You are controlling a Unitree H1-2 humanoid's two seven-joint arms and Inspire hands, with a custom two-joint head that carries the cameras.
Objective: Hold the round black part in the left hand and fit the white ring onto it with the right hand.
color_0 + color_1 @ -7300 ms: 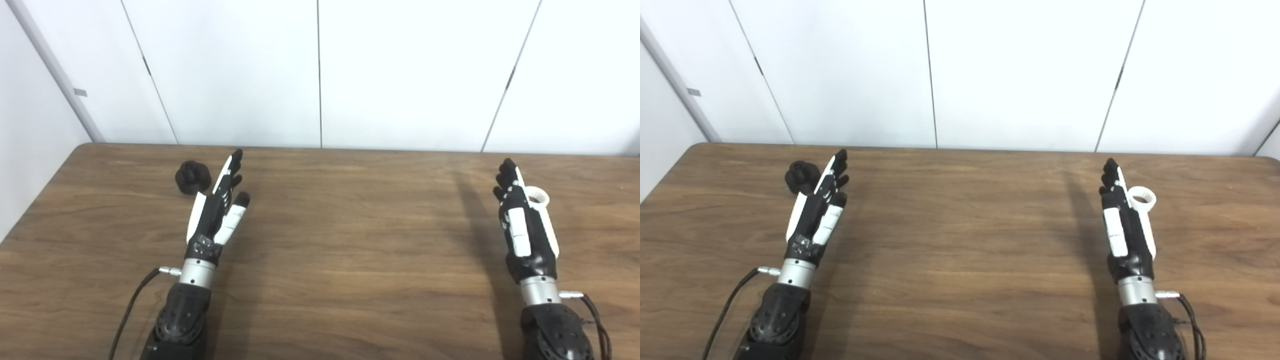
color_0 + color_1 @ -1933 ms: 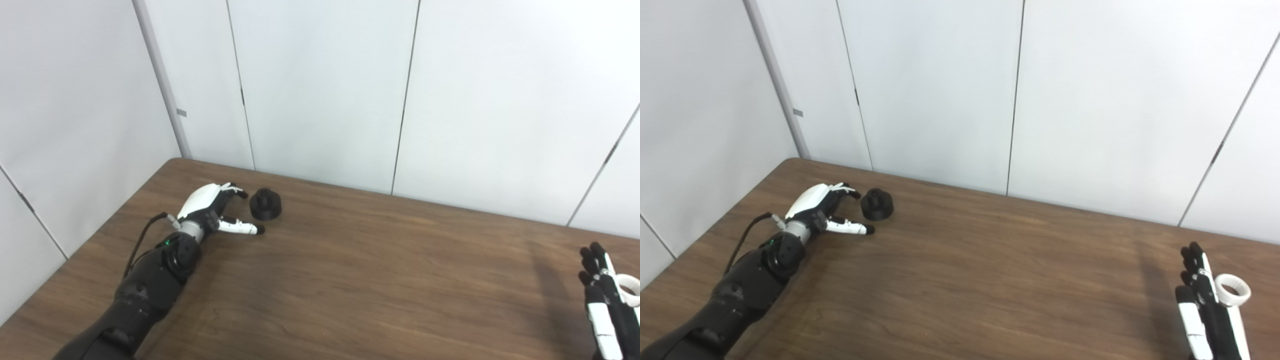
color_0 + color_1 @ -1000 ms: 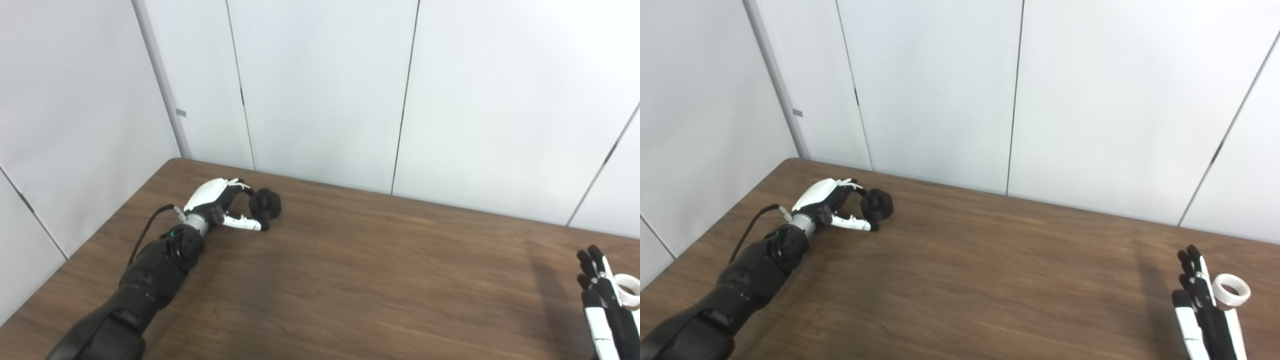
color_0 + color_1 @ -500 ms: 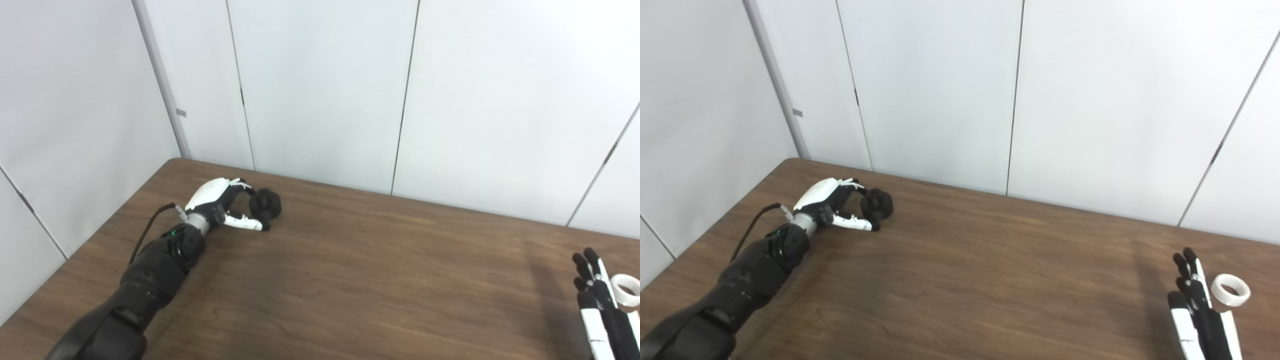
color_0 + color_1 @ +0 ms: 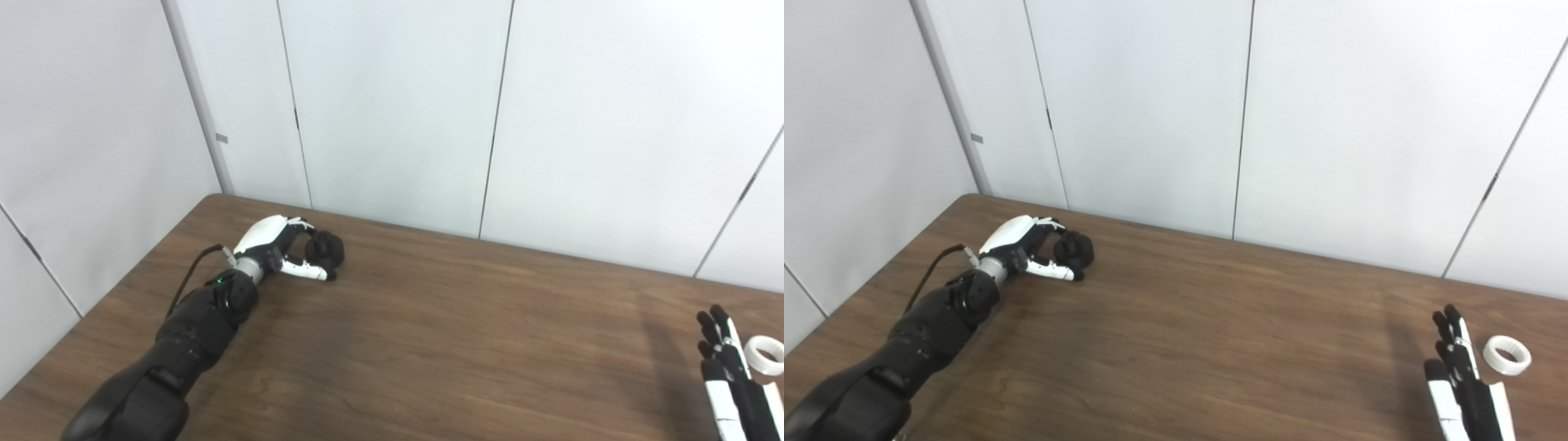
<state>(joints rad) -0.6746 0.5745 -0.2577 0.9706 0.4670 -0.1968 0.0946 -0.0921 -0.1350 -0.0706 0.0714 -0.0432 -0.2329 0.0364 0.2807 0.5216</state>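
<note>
The round black part sits on the wooden table near its far left corner. My left hand is on it. The fingers curl around its far side, and the thumb presses against its front base. The part still rests on the table. The white ring lies flat on the table at the right edge. My right hand is open with its fingers straight. It is just left of the ring, does not touch it, and is partly cut off by the bottom edge.
White wall panels stand close behind the table's far edge and along its left side. The left arm's black cable trails beside the forearm. Bare tabletop stretches between the two hands.
My left hand has slid right and its fingers and thumb have closed around the black part. My right hand has drifted down and left, opening a gap to the ring.
</note>
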